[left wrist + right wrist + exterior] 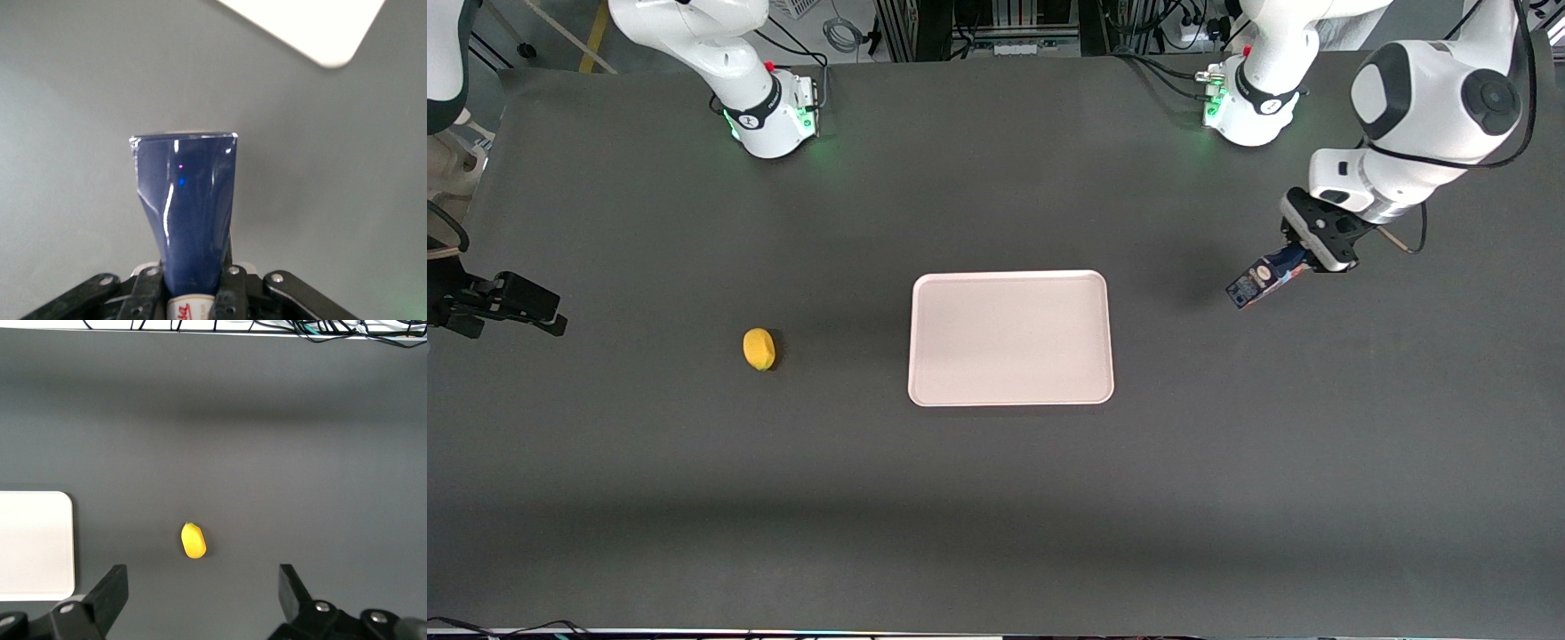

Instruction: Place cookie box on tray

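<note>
Hand (1303,260) of the working left arm, a black two-finger unit on a white wrist, hangs above the dark grey table (996,498) toward the working arm's end, well apart from the tray. Its fingers (230,293) are closed tight on the cookie box (1263,280), a small slim carton of glossy dark navy card with a red-orange face and a white logo patch. The wrist view shows the navy panel (187,213) pinched in at the grip, so that the carton narrows between the fingers and flares out toward its free end. In the front view the box juts from the hand on a slant, its free end pointing toward about eight o'clock, and a soft shadow lies on the table between it and the tray; whether the box touches the table cannot be told.

The flat pale pink rectangular tray (925,391) with rounded corners and a low raised rim lies near the middle of the table, long sides running crosswise, and nothing rests in it. One rounded corner of it (333,53) shows in the wrist view, apart from the carton's free end. From the tray, the box sits at roughly two o'clock. A small yellow rounded lump (759,348) lies on the table at about nine o'clock from the tray, toward the parked arm's end.
</note>
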